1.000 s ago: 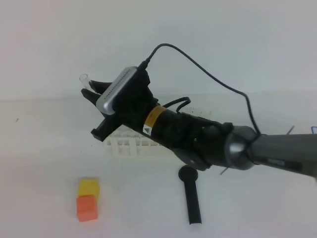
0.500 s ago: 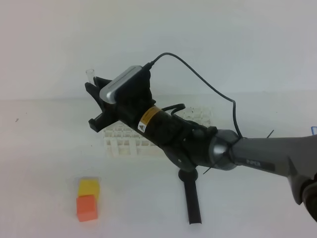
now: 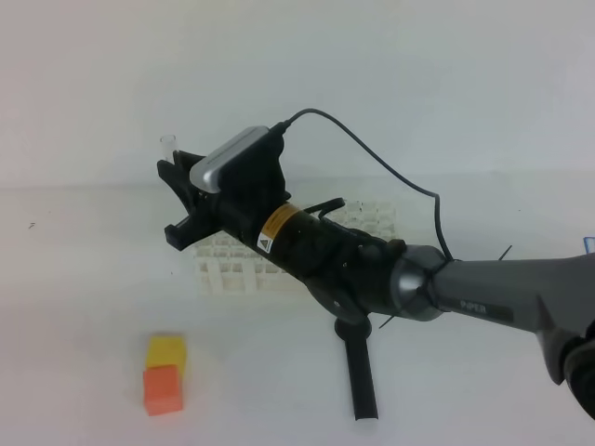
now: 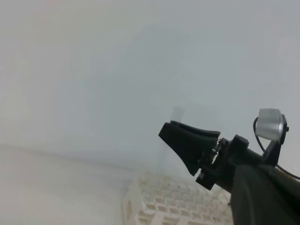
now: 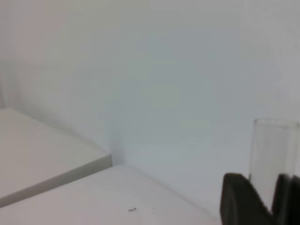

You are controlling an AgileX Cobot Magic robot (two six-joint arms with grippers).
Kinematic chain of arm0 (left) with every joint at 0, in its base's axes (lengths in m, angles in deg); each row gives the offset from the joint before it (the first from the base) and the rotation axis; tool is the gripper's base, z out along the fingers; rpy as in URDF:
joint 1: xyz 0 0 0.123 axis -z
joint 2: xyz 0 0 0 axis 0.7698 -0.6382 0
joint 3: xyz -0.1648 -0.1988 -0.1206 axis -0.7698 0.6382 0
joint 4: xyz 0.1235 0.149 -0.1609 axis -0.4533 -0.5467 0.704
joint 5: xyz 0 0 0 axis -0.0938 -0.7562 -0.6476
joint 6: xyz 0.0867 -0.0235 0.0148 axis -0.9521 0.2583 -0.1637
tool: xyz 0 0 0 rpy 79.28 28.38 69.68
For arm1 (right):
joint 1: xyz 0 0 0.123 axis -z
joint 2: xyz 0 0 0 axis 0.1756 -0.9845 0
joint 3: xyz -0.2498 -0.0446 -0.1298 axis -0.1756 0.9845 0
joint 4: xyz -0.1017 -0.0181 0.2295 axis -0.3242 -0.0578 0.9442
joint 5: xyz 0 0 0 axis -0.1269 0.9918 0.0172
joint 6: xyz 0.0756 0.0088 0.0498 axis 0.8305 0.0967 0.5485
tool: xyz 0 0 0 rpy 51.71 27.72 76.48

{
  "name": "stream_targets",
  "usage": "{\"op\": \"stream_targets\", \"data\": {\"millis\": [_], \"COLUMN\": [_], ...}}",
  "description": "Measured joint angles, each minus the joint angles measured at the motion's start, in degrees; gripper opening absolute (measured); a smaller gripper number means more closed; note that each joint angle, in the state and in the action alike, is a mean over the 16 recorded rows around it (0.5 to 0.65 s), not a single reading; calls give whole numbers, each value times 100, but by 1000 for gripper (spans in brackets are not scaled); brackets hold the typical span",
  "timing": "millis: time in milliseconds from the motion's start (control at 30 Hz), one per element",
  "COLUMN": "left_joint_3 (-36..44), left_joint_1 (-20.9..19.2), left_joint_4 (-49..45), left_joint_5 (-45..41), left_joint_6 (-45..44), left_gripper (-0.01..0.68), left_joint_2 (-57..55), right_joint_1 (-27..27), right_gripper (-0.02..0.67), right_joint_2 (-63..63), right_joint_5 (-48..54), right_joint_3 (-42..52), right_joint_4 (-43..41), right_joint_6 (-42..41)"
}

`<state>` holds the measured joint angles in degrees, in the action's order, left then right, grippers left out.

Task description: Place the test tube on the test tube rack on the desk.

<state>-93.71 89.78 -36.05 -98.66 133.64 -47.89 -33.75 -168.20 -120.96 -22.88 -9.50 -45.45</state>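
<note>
I am holding the thin, clear glass test tube (image 3: 168, 142) in my right claw (image 3: 178, 181). The two black fingers are pinching it, with its open, rimmed top poking out above them and its lower part below them. In the right wrist view I can see the tube (image 5: 272, 159) standing straight up between the two dark fingertips (image 5: 241, 199), so its long way runs up and down.

The white plastic test tube rack (image 3: 244, 269), with its grid of small square holes, sits on the plain white counter (image 3: 84, 279). It lies below my claw and a bit to the right of it in the high view, partly hidden under my arm. The tube is up in the air, not touching the rack. I think the next move is to bring the tube over one hole and lower it straight down. The bottom end of the tube is hard to make out, so I cannot tell which hole it is nearest to.

My right arm reaches in from the right side, across the rack, with the wrist tipped up. This arm is the near one. My left claw is just a dark blur at the lower right of the left wrist view, but it is pressed together and holds nothing that I can see.

A black round-headed stick (image 3: 358, 367) and a yellow cube (image 3: 165, 351) beside an orange cube (image 3: 162, 390) lie on the counter, well apart from the rack.
</note>
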Motion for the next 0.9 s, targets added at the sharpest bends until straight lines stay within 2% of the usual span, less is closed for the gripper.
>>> {"op": "stream_targets", "data": {"millis": [600,900], "left_joint_3": [0,0], "left_joint_1": [0,0], "left_joint_4": [0,0], "left_joint_5": [1,19], "left_joint_6": [43,43], "left_gripper": [-1,-1], "left_joint_2": [0,0], "right_joint_1": [0,0], "right_gripper": [132,179], "right_joint_2": [43,44], "right_joint_5": [509,550], "right_joint_3": [-7,-7], "right_joint_4": [-359,-359], "right_joint_6": [-208,-225]}}
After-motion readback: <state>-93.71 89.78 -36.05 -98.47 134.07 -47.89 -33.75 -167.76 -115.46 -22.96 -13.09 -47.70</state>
